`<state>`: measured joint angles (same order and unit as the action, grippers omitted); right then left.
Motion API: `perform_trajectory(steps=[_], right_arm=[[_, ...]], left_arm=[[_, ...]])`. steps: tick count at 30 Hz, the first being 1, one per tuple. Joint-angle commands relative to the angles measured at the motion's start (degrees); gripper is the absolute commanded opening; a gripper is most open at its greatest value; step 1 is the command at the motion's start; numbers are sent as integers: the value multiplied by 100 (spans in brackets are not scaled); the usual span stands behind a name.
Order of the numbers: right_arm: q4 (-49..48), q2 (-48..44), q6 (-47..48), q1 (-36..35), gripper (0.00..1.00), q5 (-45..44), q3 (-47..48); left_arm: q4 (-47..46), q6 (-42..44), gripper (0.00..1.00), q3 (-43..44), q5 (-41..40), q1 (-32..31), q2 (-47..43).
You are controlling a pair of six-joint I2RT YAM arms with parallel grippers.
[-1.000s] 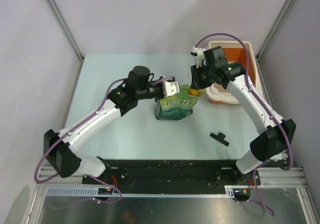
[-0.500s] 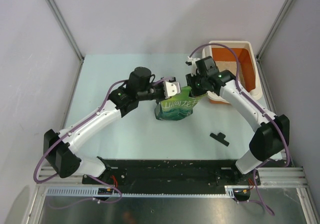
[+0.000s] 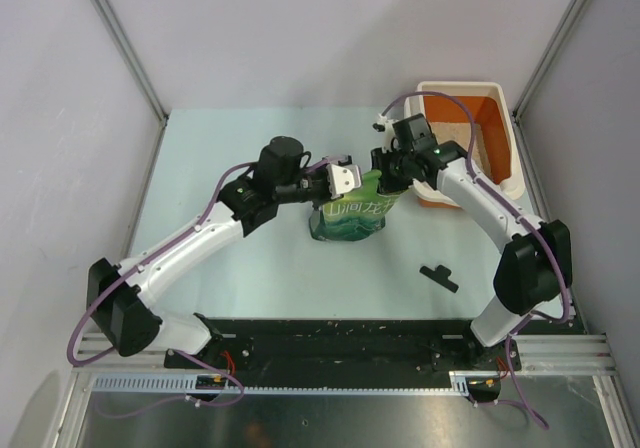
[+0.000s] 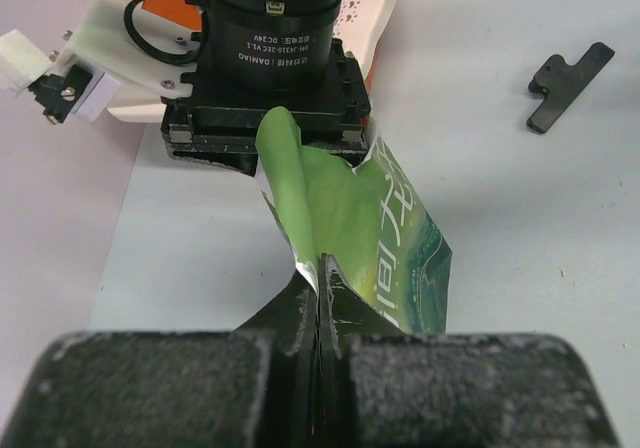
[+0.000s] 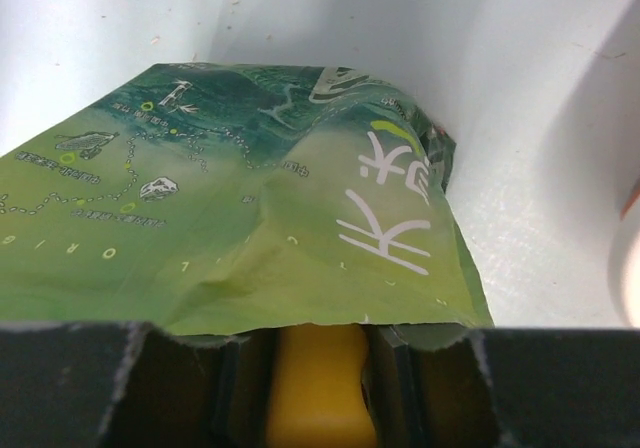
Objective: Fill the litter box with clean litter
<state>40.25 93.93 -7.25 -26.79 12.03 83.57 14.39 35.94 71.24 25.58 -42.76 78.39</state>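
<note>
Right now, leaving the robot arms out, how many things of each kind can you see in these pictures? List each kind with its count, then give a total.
green bag: 1
litter box: 1
yellow scoop: 1
black piece: 1
total: 4

Partly hidden
Green bag point(image 5: 250, 198) covers most of the yellow scoop point(image 5: 318, 373); right of it, the right arm point(image 3: 480, 193) overlaps the litter box point(image 3: 460, 87).
</note>
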Motion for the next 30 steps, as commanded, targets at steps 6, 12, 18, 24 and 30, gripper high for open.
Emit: perform_trajectory(steps=[6, 12, 18, 24, 30], right_arm=[[-1044, 222, -1471, 472, 0, 2291, -1017], [-2108, 90, -1999, 771, 0, 3594, -1483], [-3171, -24, -2930, 1280, 0, 4623, -1844], [-3840, -120, -3626, 1808, 0, 5414, -1879], [-3683, -384, -3565, 2282, 0, 5784, -1914]], left_arm=[[-472, -158, 0, 65, 290, -127, -237], [-472, -26, 0, 109, 18, -180, -236], [-402, 281, 0, 22, -308, -224, -377], [-192, 650, 1, 3, -668, -276, -456], [2, 967, 0, 39, -836, -285, -421]])
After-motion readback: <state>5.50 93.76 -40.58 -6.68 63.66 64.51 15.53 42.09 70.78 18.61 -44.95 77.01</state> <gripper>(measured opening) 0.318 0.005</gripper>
